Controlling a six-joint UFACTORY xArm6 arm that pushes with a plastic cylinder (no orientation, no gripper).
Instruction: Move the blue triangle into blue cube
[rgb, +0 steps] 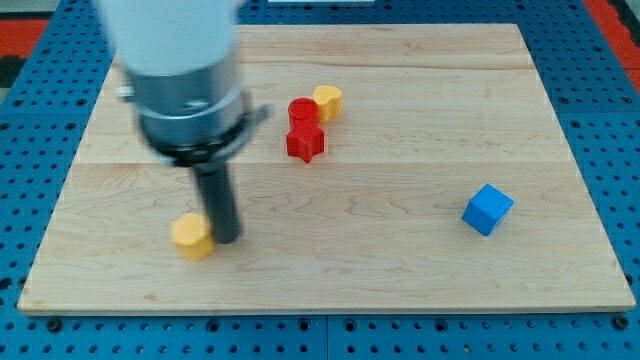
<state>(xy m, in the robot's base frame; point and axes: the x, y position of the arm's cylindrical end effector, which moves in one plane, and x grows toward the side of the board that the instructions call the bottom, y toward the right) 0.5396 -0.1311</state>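
Observation:
A blue cube (487, 209) sits on the wooden board (400, 260) at the view's right. No blue triangle shows anywhere; the arm's body may hide it. My tip (226, 238) is at the view's lower left, touching or almost touching the right side of a yellow block (192, 236). It is far to the left of the blue cube.
A red cylinder (302, 110) and a red star-shaped block (306, 141) stand together near the top middle, with a yellow heart-shaped block (327, 101) just right of the cylinder. The arm's grey body (185, 85) covers the upper left of the board.

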